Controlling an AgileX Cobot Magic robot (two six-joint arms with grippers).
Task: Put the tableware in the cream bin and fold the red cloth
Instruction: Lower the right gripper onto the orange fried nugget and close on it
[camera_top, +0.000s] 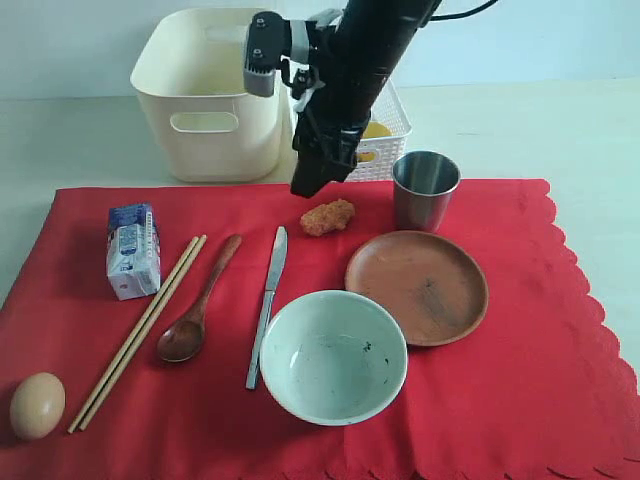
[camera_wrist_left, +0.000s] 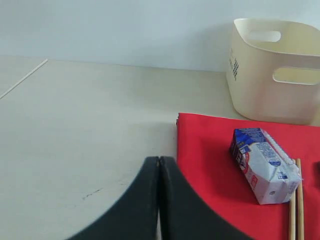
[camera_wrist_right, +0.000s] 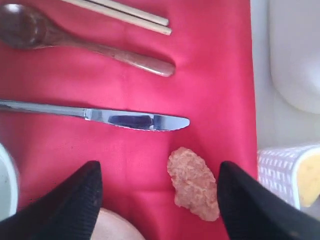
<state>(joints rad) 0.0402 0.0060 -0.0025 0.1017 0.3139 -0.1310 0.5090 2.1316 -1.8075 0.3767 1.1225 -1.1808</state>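
Note:
The red cloth (camera_top: 520, 380) covers the table front. On it lie the pale bowl (camera_top: 333, 357), brown plate (camera_top: 417, 287), steel cup (camera_top: 425, 190), knife (camera_top: 268, 300), wooden spoon (camera_top: 195, 305) and chopsticks (camera_top: 140, 330). The cream bin (camera_top: 210, 95) stands behind the cloth at the back left. My right gripper (camera_wrist_right: 159, 167) hangs open above the cloth's far edge, its jaws well above a breaded food piece (camera_wrist_right: 192, 182), holding nothing. My left gripper (camera_wrist_left: 159, 159) is shut and empty over bare table, left of the cloth's corner (camera_wrist_left: 210, 150).
A milk carton (camera_top: 132, 250) lies on the cloth's left part and an egg (camera_top: 37, 405) at its front left corner. A white lattice basket (camera_top: 385, 140) with something yellow inside stands beside the bin, behind the right arm.

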